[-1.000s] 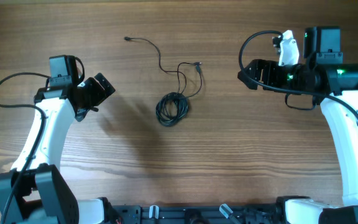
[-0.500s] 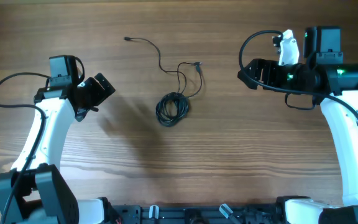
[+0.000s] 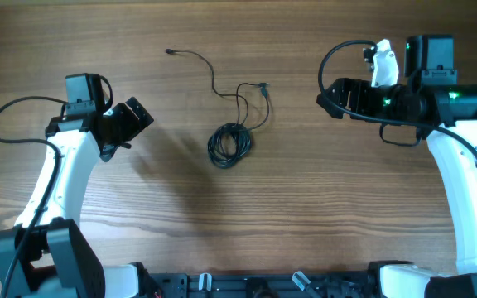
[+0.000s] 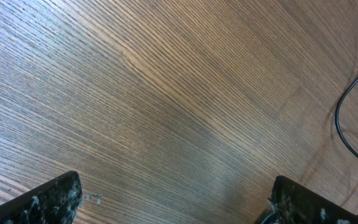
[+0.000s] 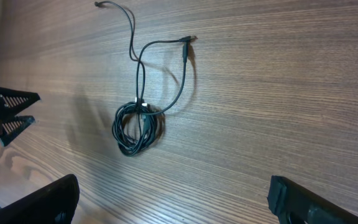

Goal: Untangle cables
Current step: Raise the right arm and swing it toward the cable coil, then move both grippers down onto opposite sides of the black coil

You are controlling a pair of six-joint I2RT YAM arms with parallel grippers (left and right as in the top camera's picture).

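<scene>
On the table [image 3: 305, 207]: I see the cables [image 3: 228, 142] bunched in a small coil near the middle, with loose strands trailing toward the far edge.
Plug ends [image 3: 171, 51]: one lies far-left of the coil, another just beyond it.
Left claw [image 3: 132, 118]: released, jaws wide over bare wood toward the left edge, well apart from the coil.
Right claw [image 3: 336, 93]: released, grasping nothing, toward the far right corner.

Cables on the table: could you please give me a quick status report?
Left gripper open, empty. Right gripper open, empty. Cables coiled between both arms, untouched. Nothing in the way.
</scene>
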